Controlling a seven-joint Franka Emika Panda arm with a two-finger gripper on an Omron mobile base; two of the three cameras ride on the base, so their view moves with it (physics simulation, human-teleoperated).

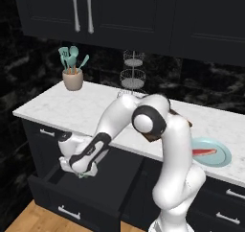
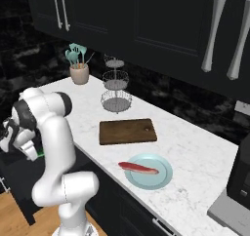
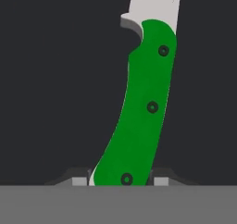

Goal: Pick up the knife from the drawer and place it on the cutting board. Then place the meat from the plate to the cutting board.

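The knife (image 3: 148, 102) lies on the dark floor of the open black drawer (image 1: 91, 197), green handle toward me and pale blade pointing away. My gripper (image 3: 121, 180) is down inside the drawer (image 1: 82, 173), and its fingertips (image 3: 79, 176) press against both sides of the handle's end, shut on it. The brown cutting board (image 2: 128, 131) lies bare on the white counter. Just in front of it the red meat (image 2: 139, 168) rests on the teal plate (image 2: 163, 179), which also sits at the counter's right end in the left base view (image 1: 221, 158).
A beige holder with teal spatulas (image 2: 79, 71) stands at the counter's back left, and a tiered wire rack (image 2: 116, 91) behind the board. A dark appliance (image 2: 241, 181) sits at the far right. Narrower shut drawers (image 1: 225, 207) lie under the plate. The drawer's walls surround my hand.
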